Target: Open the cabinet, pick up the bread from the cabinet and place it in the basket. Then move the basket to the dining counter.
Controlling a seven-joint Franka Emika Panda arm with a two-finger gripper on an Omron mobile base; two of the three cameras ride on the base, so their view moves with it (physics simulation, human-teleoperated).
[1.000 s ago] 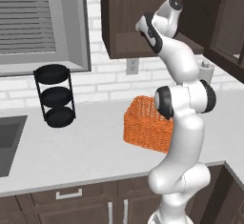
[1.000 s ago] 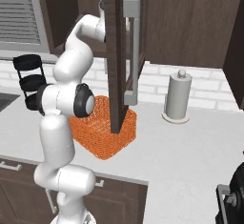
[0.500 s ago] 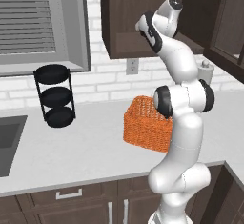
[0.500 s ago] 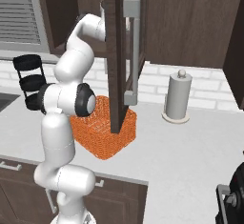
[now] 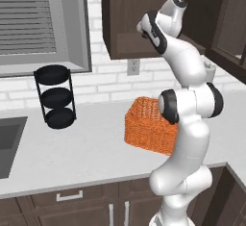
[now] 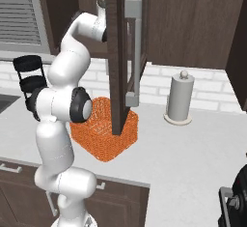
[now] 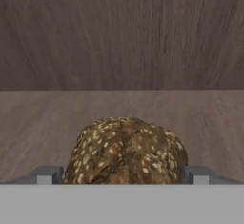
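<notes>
My pincer [image 7: 123, 175] is spread wide, one finger either side of the bread [image 7: 125, 150], which sits on the cabinet [image 5: 126, 18] shelf; I can't tell if they touch it. My arm reaches up into the cabinet behind its open door [image 6: 121, 57]. The basket [image 5: 150, 131] sits on the worktop [image 5: 81, 153] below.

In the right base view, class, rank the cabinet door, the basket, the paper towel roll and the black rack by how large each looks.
1. cabinet door
2. basket
3. paper towel roll
4. black rack, though the arm partly hides it and it stands farther back, so its rank is unsure.
</notes>
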